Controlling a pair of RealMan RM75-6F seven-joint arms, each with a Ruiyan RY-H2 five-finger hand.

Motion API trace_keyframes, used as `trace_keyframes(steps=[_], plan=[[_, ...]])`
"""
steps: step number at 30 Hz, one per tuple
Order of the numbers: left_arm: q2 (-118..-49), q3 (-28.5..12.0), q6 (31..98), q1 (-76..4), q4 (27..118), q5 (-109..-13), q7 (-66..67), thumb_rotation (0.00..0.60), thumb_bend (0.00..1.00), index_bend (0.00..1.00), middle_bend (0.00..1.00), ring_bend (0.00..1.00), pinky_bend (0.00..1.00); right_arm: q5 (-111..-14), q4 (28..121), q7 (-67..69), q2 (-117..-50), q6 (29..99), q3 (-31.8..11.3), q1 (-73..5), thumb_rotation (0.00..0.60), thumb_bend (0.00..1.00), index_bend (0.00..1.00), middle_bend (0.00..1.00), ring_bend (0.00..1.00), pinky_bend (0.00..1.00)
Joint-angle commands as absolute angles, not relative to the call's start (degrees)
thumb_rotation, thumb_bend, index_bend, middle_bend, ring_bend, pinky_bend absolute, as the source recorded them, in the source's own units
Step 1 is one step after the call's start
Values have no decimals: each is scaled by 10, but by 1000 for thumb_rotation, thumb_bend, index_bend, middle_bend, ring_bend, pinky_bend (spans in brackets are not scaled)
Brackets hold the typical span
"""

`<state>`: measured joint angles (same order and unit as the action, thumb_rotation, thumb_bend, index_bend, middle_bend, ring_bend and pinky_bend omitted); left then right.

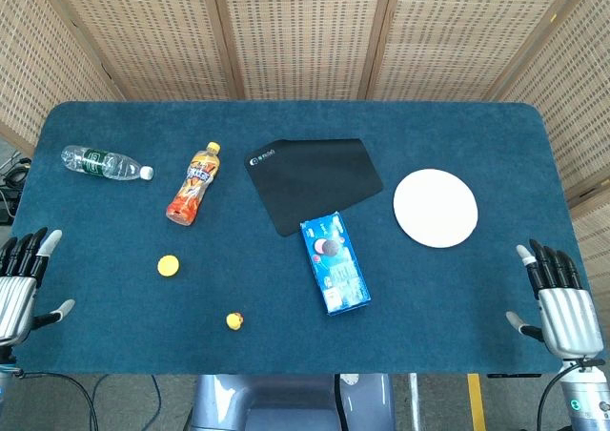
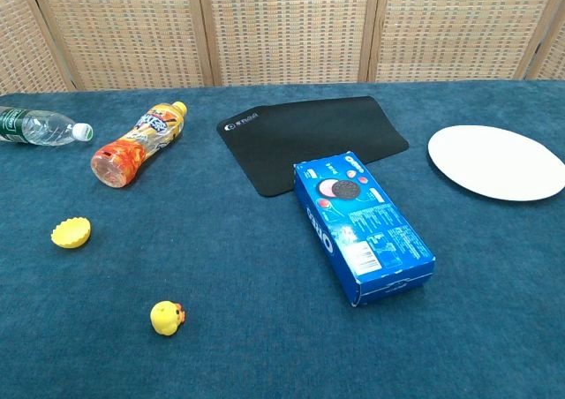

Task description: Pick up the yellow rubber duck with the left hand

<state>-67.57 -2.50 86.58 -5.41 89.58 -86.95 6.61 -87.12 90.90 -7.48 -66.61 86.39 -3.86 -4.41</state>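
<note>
A small yellow rubber duck (image 1: 234,321) (image 2: 167,318) sits on the blue table near the front edge, left of centre. My left hand (image 1: 23,278) hovers at the table's left front corner, fingers spread and empty, well to the left of the duck. At the right front corner my right hand (image 1: 559,302) is likewise spread and holds nothing. Neither hand shows in the chest view.
A yellow round cap-like piece (image 1: 169,266) (image 2: 71,233) lies left of the duck. Further back are an orange drink bottle (image 1: 194,185), a clear water bottle (image 1: 105,163), a black mat (image 1: 313,181), a blue cookie box (image 1: 335,262) and a white plate (image 1: 436,207).
</note>
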Motion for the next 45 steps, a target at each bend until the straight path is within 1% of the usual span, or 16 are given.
trace_keyframes(steps=[1, 13, 23, 32, 35, 40, 42, 45], plan=[[-675, -24, 868, -53, 897, -872, 68, 600, 157, 0, 0, 0, 0, -870, 910, -75, -666, 863, -39, -44, 600, 0, 15, 0, 0, 48], [-670, -22, 876, -49, 902, -877, 59, 600, 160, 0, 0, 0, 0, -882, 916, -80, -666, 871, -35, -42, 600, 0, 15, 0, 0, 48], [-670, -18, 857, -57, 902, -877, 61, 600, 159, 0, 0, 0, 0, -863, 907, -80, -672, 850, -38, -48, 600, 0, 20, 0, 0, 48], [-674, -8, 853, -62, 906, -899, 64, 600, 159, 0, 0, 0, 0, -862, 915, -75, -668, 855, -39, -45, 600, 0, 23, 0, 0, 48], [-676, -1, 844, -69, 911, -915, 64, 600, 160, 0, 0, 0, 0, -860, 917, -72, -666, 856, -40, -45, 600, 0, 23, 0, 0, 48], [-676, 12, 807, -96, 926, -947, 81, 600, 168, 2, 0, 0, 0, -858, 919, -67, -663, 855, -40, -44, 600, 0, 24, 0, 0, 48], [-673, 14, 789, -110, 938, -959, 93, 600, 177, 30, 0, 0, 0, -858, 920, -66, -663, 855, -40, -44, 600, 0, 24, 0, 0, 48], [-671, 15, 755, -140, 967, -983, 109, 600, 183, 125, 0, 0, 0, -857, 919, -65, -663, 854, -41, -44, 600, 0, 24, 0, 0, 48]])
